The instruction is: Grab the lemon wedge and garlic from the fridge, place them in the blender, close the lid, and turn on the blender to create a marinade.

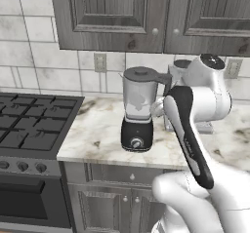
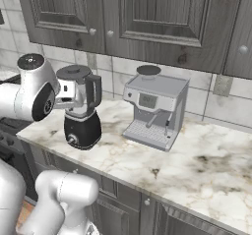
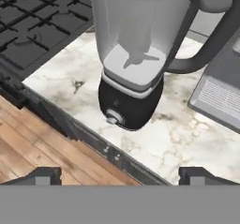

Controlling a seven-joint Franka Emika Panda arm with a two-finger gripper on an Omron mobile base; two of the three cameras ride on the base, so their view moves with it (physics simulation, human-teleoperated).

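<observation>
One blender (image 1: 137, 111) is standing on the marble counter (image 1: 97, 134), its lid (image 1: 140, 73) sitting on the jar.
One gripper (image 3: 120, 175) is hovering in front of the blender's single silver knob (image 3: 112, 117), fingers spread wide, gripping nothing. One coffee machine (image 2: 155, 111) is standing just beside the blender, one stove (image 1: 29, 122) on the other side.

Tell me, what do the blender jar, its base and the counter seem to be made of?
The jar looks like clear greyish plastic or glass: the blade shows through. The base seems glossy black plastic, with a metallic-looking knob. The counter looks like polished marble, pale with brown veins.
</observation>
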